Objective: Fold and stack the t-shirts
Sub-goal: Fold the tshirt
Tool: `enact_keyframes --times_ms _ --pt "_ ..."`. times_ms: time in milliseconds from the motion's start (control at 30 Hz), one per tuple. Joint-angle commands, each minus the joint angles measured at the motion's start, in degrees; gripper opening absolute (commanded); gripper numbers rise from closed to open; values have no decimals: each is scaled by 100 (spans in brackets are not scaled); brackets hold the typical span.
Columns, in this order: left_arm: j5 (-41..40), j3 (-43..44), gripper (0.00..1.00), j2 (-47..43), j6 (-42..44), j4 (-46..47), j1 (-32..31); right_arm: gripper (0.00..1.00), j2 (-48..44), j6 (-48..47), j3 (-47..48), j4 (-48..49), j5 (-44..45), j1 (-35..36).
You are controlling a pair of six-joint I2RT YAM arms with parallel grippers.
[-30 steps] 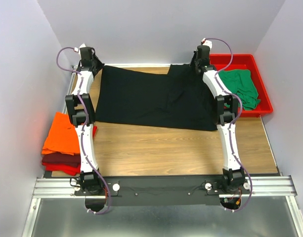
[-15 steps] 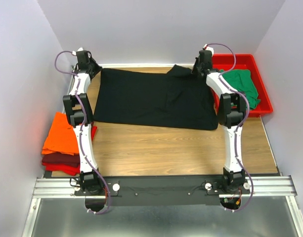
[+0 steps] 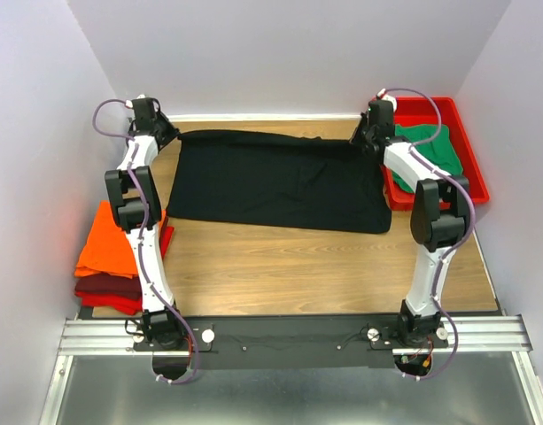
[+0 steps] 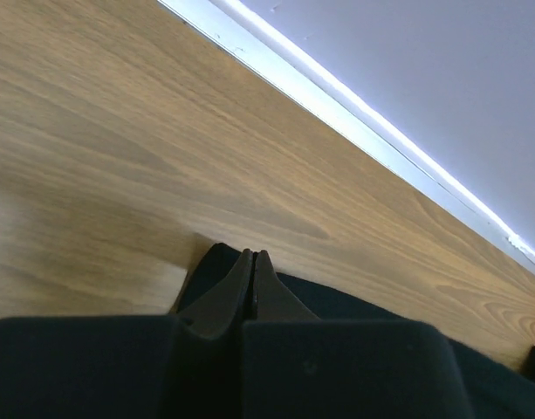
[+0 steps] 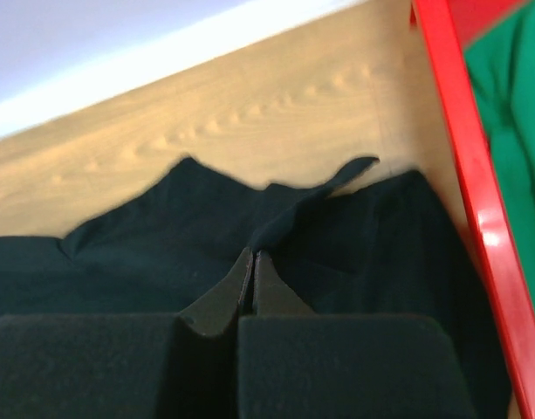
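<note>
On the wood counter (image 3: pixel 298 266), my left tool (image 4: pixel 252 254) and right tool (image 5: pixel 252 254) pinch the black t-shirt (image 3: pixel 271 181) at its far corners. The pinched cloth itself is visible.

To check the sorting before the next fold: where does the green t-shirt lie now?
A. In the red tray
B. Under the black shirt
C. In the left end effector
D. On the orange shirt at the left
A: in the top view the green t-shirt lies inside the red tray at the far right, apart from the pile at the left.
</note>
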Motion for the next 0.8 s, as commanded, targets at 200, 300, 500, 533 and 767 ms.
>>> enact_keyframes --times_ms 200,300,500,533,767 --pt "108 -839 0 -911 122 369 165 0 -1025 444 -1261 237 -145 43" --pt "108 -1085 0 -1087 122 378 173 0 -1175 541 -1473 237 -154 52" --pt "161 -1507 0 -1307 69 527 182 0 -1518 690 -1974 290 -110 105" --pt "143 -1603 0 -1368 52 544 191 0 -1553 708 -2036 299 -110 122" --pt "99 -1885 0 -1561 25 606 252 0 -1773 813 -2370 343 -128 166"
